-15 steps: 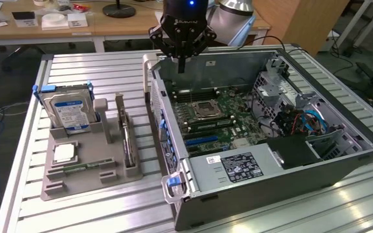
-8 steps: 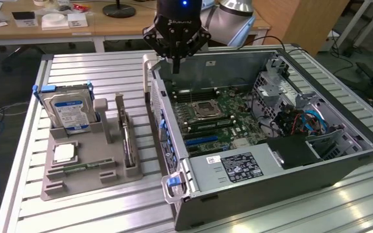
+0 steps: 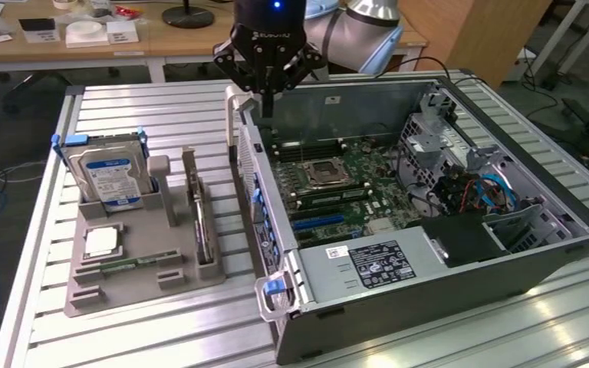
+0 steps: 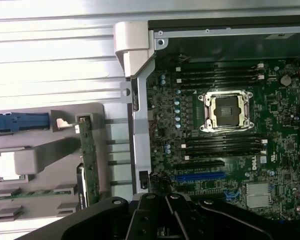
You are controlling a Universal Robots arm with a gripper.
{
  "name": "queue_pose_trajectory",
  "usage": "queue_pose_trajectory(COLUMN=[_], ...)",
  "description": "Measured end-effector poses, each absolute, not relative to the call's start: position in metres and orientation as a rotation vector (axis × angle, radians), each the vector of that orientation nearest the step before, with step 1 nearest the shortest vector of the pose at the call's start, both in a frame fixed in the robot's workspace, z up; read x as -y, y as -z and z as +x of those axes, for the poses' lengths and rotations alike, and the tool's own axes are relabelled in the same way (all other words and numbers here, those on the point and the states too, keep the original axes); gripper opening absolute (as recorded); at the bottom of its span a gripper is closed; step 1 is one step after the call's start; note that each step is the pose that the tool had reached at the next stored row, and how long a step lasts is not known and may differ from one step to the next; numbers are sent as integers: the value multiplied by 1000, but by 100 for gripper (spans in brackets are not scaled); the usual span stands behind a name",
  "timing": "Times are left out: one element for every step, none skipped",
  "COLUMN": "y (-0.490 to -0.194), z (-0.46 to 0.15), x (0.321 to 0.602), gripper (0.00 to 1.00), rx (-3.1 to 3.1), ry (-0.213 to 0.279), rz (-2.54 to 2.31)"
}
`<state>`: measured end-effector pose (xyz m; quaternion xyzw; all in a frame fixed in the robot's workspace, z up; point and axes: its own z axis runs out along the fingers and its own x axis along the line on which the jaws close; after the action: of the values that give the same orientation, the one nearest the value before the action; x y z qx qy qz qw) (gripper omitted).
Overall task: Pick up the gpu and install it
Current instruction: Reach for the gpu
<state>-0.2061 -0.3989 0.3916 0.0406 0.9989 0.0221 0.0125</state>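
Observation:
The gpu (image 3: 200, 222), a thin green card with a silver end bracket, stands on edge in a slot of the grey holder (image 3: 136, 287) at the exterior view's left; the wrist view sees it edge-on as the gpu (image 4: 87, 165). My gripper (image 3: 270, 109) hangs shut and empty over the left wall of the open computer case (image 3: 499, 264), to the right of the card. Its dark body, the gripper (image 4: 169, 202), shows in the wrist view. Inside the case lies the motherboard (image 3: 340, 180) with a blue card slot (image 4: 200, 176).
The holder also carries a hard drive with a blue label (image 3: 110, 172), a processor chip (image 3: 102, 241) and a small memory stick (image 3: 131, 264). A power supply (image 3: 376, 261) and drive cages (image 3: 448, 130) fill the case's near and right sides. Desks stand behind the slatted table (image 3: 151, 115).

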Motion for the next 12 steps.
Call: queue_pose_trajectory(y=[-392,-391,-391,-391,-391,-391,-391,-391,-391,-391,-391,-391], z=[-208,-210,-211,-213,-215,-217,-218,-220,-221,-222,-223,-225], x=[399,399,399,399,399,399,399,399,399,399,399,399], gripper=[11,11,11,11,11,11,11,11,11,11,11,11], rx=[-3113,-3113,-3113,-3113,-3113,-3113,-3113,-3113,-3113,-3113,-3113,-3113], ry=[-69,-69,-69,-69,-69,-69,-69,-69,-69,-69,-69,-69], rz=[127,127,127,128,128,128,129,129,129,129,129,130])
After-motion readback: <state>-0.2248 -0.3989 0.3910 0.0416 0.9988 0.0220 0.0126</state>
